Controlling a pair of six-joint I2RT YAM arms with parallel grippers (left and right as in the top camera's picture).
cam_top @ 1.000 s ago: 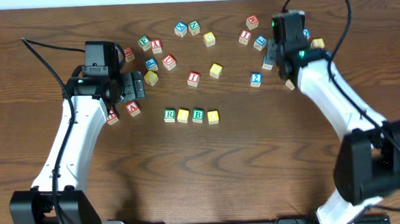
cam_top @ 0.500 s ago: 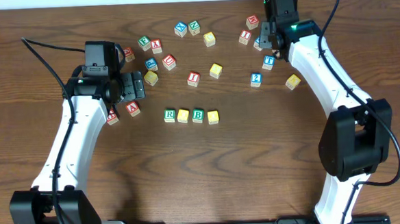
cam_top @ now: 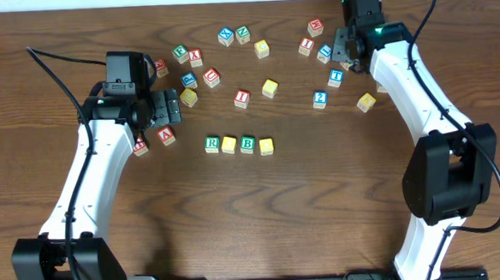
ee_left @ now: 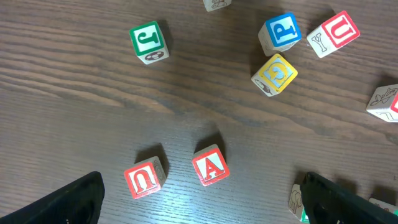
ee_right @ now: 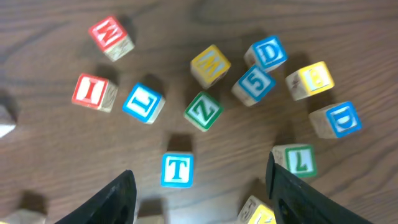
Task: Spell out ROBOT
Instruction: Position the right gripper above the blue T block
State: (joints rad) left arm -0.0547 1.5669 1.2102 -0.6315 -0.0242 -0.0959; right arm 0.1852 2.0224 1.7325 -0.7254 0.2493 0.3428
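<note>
A row of four blocks lies mid-table: green R (cam_top: 212, 144), a yellow block (cam_top: 229, 144), green B (cam_top: 247, 144) and a yellow block (cam_top: 267, 146). A blue T block (cam_top: 337, 77) lies back right; in the right wrist view it (ee_right: 177, 170) sits on the table just ahead of my open, empty right gripper (ee_right: 205, 199). In the overhead view the right gripper (cam_top: 345, 53) hovers just beyond it. My left gripper (cam_top: 169, 108) is open and empty over the red A block (ee_left: 209, 166) and red U block (ee_left: 144, 178).
Loose letter blocks lie scattered across the back of the table. Round the T are a green Z (ee_right: 203, 111), a blue L (ee_right: 143, 102), a blue 5 (ee_right: 255, 83) and a green L (ee_right: 297, 160). A green J (ee_left: 148, 41) and a blue P (ee_left: 280, 32) lie near the left gripper.
My right arm has swung toward the back of the table, uncovering the blue T block and a yellow block beside it. The left arm has not moved.
</note>
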